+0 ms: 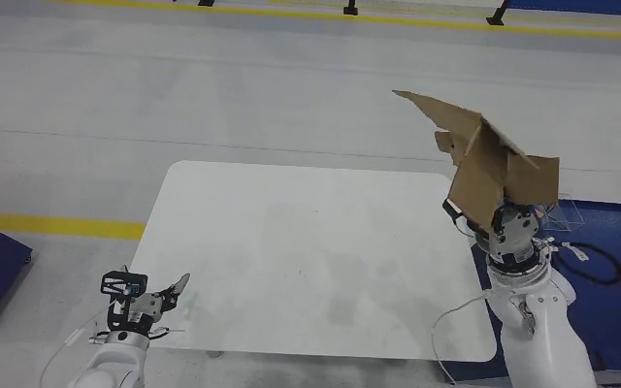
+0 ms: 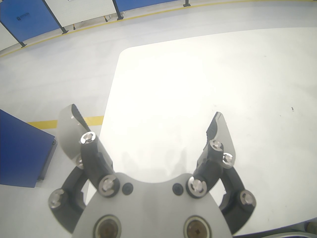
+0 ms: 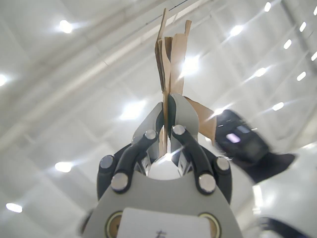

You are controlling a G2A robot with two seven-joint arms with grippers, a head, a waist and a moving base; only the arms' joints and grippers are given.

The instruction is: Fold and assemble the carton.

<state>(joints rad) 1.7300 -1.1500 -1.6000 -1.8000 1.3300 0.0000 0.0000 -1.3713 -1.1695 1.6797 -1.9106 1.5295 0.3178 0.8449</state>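
1. My right gripper [image 3: 166, 100] clasped the part-folded carton [image 1: 485, 160] aloft at the table's [image 1: 310, 252] right edge.
2. My left gripper [image 2: 145, 111] hung released over the table's near-left corner.
3. A lettered white panel [image 2: 74, 3] stood beyond the table.

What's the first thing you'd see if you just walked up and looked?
The brown carton, held high in the air by the right edge of the table, half-folded with flaps sticking out. The right end effector is shut on its lower edge. The left end effector hangs open at the table's near left corner, holding nothing.
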